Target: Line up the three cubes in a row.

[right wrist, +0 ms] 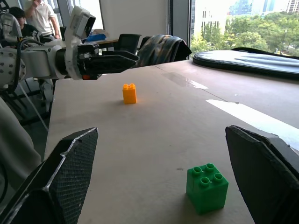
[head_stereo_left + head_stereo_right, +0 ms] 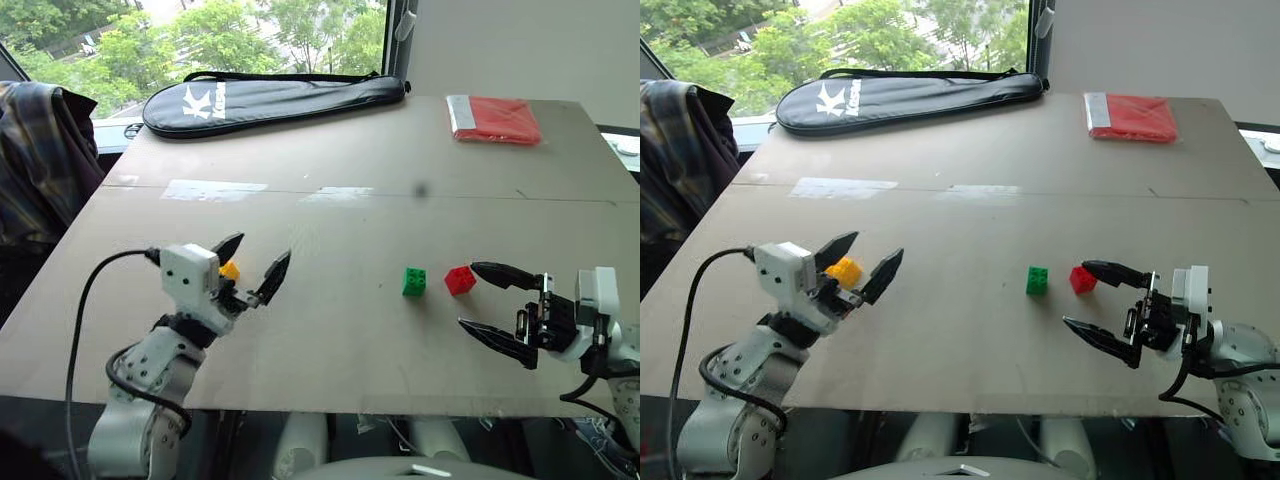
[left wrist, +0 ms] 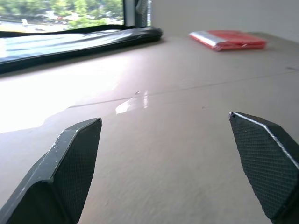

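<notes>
Head camera first: my left gripper hangs with its fingers spread wide and nothing between them, and the yellow cube sits on the table seen through that gap, toward 12 o'clock from the wrist. From the right wrist view that cube stands upright on the board, apart from the fingers above it. My right gripper is spread just as wide, also empty, pointing toward 9 o'clock. The red cube lies just beside its upper finger; whether they touch I cannot tell. The green cube is near the red one, at its 9 o'clock, with a small gap. Bare table separates the green from the yellow. Far off at 12 o'clock a black racket bag lies along the window edge, and a flat red packet sits toward 1 o'clock; a plaid garment hangs at 10 o'clock
</notes>
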Tool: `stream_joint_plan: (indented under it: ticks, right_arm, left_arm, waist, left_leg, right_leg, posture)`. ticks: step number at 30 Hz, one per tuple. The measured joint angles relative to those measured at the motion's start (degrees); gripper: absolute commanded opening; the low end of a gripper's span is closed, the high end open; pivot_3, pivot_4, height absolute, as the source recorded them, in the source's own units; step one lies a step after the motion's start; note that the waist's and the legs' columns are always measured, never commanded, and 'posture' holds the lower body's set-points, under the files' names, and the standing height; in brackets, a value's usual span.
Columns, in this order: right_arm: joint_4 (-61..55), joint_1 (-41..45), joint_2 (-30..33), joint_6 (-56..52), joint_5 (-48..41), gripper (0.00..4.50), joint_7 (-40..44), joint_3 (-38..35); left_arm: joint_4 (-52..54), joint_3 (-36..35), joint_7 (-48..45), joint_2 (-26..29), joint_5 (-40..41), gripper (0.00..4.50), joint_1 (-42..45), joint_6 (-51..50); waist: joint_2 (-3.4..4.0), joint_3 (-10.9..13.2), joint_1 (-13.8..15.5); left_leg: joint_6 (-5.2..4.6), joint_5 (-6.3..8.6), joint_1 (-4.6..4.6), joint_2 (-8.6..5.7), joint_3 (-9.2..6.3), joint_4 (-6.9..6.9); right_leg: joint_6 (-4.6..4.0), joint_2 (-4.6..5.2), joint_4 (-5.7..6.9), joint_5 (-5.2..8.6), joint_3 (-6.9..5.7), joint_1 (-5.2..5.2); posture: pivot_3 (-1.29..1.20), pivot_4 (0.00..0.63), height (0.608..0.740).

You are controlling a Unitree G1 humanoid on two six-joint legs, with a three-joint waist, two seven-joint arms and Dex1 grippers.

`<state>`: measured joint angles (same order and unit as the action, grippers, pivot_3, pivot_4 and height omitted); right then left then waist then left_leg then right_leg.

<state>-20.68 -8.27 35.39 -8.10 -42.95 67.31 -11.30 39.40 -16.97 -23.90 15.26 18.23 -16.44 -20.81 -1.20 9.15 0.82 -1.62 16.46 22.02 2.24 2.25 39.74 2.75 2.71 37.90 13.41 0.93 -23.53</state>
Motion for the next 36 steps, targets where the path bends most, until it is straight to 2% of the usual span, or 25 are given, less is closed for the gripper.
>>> stream_joint_plan:
  ticks: [4,6,18,21,22,23,26,27,32,36]
  right_arm:
    - [1.45,2.74,0.0,-0.57,-0.04,4.5,2.0,1.4]
    - [1.69,3.57,0.0,-0.75,-0.02,4.5,2.52,1.8]
    - [1.29,3.47,-1.06,-1.58,0.27,4.5,2.26,3.53]
    - [1.04,2.9,-1.05,-1.54,0.29,4.5,2.22,3.5]
    - [0.86,2.84,-1.03,-1.51,0.32,4.5,2.17,3.5]
    - [0.75,2.82,-1.03,-1.5,0.33,4.5,2.15,3.5]
    - [0.09,2.33,-1.03,-1.44,0.37,4.5,1.81,3.46]
    - [-0.07,2.23,-1.04,-1.42,0.39,4.5,1.71,3.45]
    - [-1.26,-0.07,-1.03,-0.95,0.36,4.5,1.01,2.68]
    - [-1.28,-1.38,-1.04,-0.31,0.42,4.5,0.91,1.55]
  left_arm:
    - [-2.38,-1.39,6.32,-3.97,-4.77,4.47,-2.76,5.76]
    - [-5.77,-2.18,7.86,-4.19,-6.42,4.47,-3.11,7.52]
    - [-22.17,-0.67,2.63,3.09,-6.66,4.47,5.53,7.73]
    - [-25.03,-1.06,1.55,3.81,-6.04,3.75,6.37,8.82]
    - [-26.48,-1.29,0.9,4.43,-5.41,3.26,6.62,9.5]
    - [-27.0,-1.52,0.55,4.71,-5.21,2.95,6.65,9.64]
    - [-29.58,-2.25,-1.44,5.91,-4.27,1.41,6.78,11.33]
    - [-30.03,-2.34,-1.87,6.03,-3.96,1.23,6.97,11.59]
    - [-31.63,0.14,-9.54,9.91,-1.89,1.23,8.49,12.51]
    - [-33.46,8.11,-22.45,14.61,0.04,1.23,14.13,13.07]
  waist:
    - [-0.01,-0.01,-0.02]
    - [-0.02,-0.01,-0.04]
    - [-0.03,0.0,-0.15]
    - [-0.03,0.0,-0.15]
    - [-0.03,0.0,-0.13]
    - [-0.03,0.0,-0.13]
    - [-0.03,0.0,-0.1]
    - [-0.03,0.0,-0.09]
    - [-0.03,0.01,0.08]
    - [-0.03,0.0,0.06]
  left_leg:
    - [0.0,0.0,-0.04,0.01,0.06,0.02]
    - [0.0,0.0,-0.02,0.02,0.04,0.01]
    - [0.0,0.01,0.12,0.05,0.05,0.0]
    - [0.0,0.01,0.11,0.08,0.05,-0.03]
    - [0.0,0.01,0.11,0.08,0.03,-0.03]
    - [0.0,0.01,0.11,0.09,0.03,-0.03]
    - [0.01,0.01,0.12,0.13,0.04,-0.03]
    - [0.01,0.01,0.12,0.14,0.05,-0.03]
    - [0.01,0.01,0.18,0.13,0.03,-0.03]
    - [0.0,0.01,0.19,0.08,0.08,-0.03]
  right_leg:
    - [0.13,0.0,0.01,0.08,0.06,0.0]
    - [0.12,-0.02,0.01,0.07,0.02,-0.03]
    - [-0.07,0.01,-0.03,-0.03,-0.04,-0.14]
    - [-0.07,0.03,-0.03,-0.04,-0.05,-0.15]
    - [-0.07,0.03,-0.02,-0.04,-0.06,-0.15]
    - [-0.07,0.03,-0.02,-0.03,-0.07,-0.15]
    - [-0.07,0.05,-0.03,-0.03,-0.07,-0.16]
    - [-0.07,0.07,-0.03,-0.03,-0.06,-0.16]
    - [-0.07,0.14,-0.05,-0.03,-0.1,-0.17]
    - [-0.07,0.16,-0.06,-0.03,-0.11,-0.18]
  posture:
    - [0.0,0.15,0.708]
    - [0.0,0.15,0.708]
    - [0.0,0.15,0.708]
    - [0.0,0.15,0.708]
    - [0.0,0.15,0.708]
    - [0.0,0.15,0.708]
    - [0.0,0.15,0.708]
    - [0.0,0.15,0.708]
    - [0.0,0.15,0.708]
    - [0.0,0.15,0.708]
